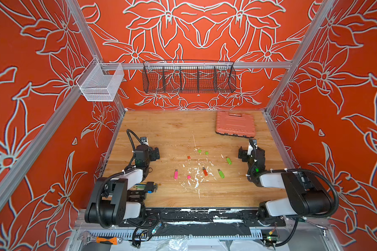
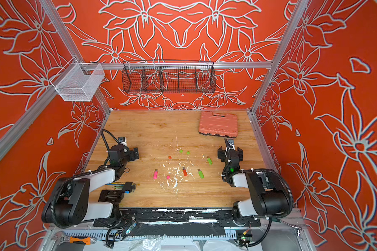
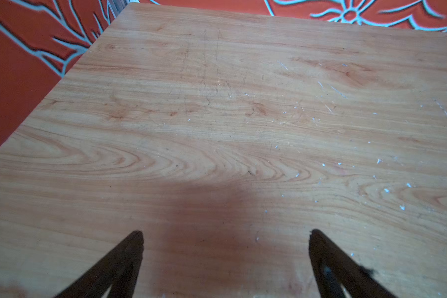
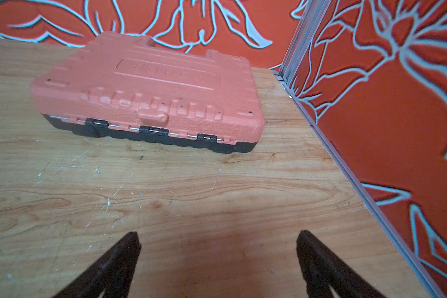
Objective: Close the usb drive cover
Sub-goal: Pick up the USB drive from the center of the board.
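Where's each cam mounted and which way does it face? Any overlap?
Top views: high above the near edge, looking down at the wooden table, pink plastic USB drive; left arm and right arm show.
Left wrist: on left arm, facing bare table; open left pincer shows.
Right wrist: on right arm, facing orange plastic tool case; open right pincer shows.
Shared: that case, in both top views too.

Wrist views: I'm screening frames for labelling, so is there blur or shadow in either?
Left wrist view: soft overall, dark shadow on the table by the left gripper. Right wrist view: tool case lettering smeared, another shadow by the right gripper.
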Robot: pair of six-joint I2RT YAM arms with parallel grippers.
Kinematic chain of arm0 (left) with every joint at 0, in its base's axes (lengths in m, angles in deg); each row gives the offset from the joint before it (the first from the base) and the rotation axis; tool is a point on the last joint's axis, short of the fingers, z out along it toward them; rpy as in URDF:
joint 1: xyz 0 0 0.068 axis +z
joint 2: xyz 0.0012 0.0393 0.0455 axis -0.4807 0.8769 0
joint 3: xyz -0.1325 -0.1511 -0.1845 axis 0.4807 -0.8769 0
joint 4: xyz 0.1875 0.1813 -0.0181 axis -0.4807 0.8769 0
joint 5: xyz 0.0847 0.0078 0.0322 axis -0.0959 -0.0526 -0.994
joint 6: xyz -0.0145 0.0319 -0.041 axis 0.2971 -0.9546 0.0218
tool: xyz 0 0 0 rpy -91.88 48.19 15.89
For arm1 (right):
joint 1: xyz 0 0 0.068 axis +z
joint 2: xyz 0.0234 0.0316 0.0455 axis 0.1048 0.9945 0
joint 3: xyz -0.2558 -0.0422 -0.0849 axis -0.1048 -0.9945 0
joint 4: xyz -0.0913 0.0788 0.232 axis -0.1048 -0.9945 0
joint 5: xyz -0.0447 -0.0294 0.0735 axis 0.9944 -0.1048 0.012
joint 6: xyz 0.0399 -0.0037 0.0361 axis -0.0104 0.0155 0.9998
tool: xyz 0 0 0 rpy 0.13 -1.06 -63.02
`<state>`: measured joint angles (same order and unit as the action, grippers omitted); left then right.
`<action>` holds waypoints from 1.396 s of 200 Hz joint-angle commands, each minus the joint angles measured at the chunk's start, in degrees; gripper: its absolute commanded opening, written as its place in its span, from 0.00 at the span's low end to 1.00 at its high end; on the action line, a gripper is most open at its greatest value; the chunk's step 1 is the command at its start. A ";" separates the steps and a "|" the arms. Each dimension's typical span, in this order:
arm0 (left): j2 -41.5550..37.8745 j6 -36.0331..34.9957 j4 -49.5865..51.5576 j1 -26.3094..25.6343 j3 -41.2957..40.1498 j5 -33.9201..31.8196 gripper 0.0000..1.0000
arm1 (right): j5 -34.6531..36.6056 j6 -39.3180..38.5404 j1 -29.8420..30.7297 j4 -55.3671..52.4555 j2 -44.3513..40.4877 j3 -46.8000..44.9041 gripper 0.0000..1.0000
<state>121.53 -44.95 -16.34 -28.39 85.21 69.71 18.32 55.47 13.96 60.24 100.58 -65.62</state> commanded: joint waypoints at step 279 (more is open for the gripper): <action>-6.24 16.14 54.24 -11.11 26.41 13.99 0.94 | -14.09 16.39 0.24 -58.59 -16.25 24.07 0.90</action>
<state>117.31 -36.73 16.62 -31.06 109.60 76.42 13.14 61.96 12.48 26.12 86.87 -46.73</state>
